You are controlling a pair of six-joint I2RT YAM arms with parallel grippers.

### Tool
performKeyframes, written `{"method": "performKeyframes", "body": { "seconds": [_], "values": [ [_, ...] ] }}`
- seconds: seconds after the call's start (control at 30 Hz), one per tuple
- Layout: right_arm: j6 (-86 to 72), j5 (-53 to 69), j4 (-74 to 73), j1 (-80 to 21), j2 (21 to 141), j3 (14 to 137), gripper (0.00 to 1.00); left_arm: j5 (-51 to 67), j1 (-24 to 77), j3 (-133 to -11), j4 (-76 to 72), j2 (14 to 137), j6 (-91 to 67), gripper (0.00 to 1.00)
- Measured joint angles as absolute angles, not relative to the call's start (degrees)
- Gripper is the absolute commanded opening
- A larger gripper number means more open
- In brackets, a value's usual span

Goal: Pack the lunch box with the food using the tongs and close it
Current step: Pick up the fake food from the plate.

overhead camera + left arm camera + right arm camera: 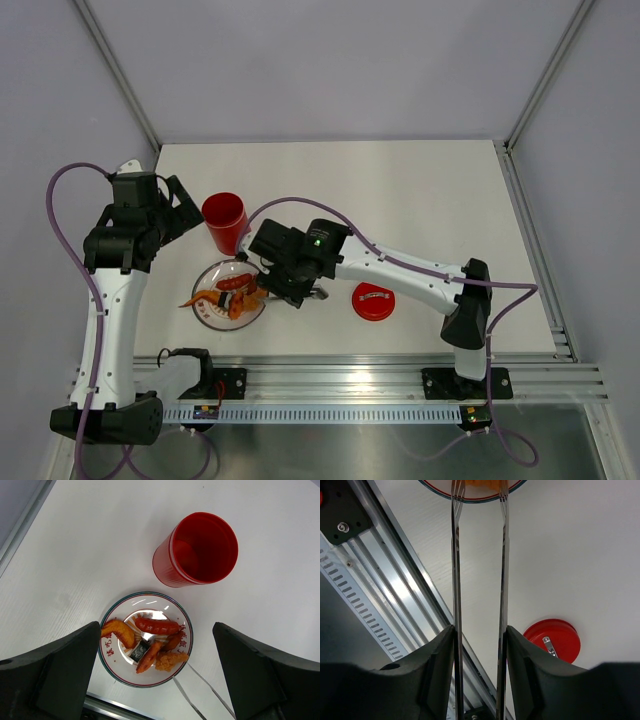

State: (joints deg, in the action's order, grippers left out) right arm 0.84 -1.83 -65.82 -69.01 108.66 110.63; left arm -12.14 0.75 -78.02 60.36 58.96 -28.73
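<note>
The red lunch box point(200, 550) stands upright and open beyond a patterned plate point(112, 665). On the plate lies the food: a sausage point(156, 626), orange pieces and a small black-and-white roll point(139, 650). My left gripper point(185, 212) hangs open above the plate and lunch box, holding nothing. My right gripper point(480, 630) is shut on the silver tongs point(456, 580), one finger on each arm. The tongs' arms stand apart. Their tips reach the plate's rim point(470, 499) beside an orange crumbed piece point(172, 660), gripping nothing that I can see. The red lid point(555, 640) lies flat on the table to the right.
An aluminium rail point(395, 590) runs along the table's near edge, just under the right gripper. White walls and frame posts point(120, 70) close in the back and sides. The lid point(373, 301) sits between the right arm's forearm and the rail.
</note>
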Motion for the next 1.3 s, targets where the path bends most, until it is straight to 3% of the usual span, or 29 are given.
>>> {"method": "performKeyframes", "body": {
  "seconds": [1.3],
  "values": [
    [7.7, -3.3, -65.6, -69.3, 116.8, 114.0, 0.59, -11.0, 0.2, -77.9, 60.4, 58.1, -28.7, 0.99]
  ]
}}
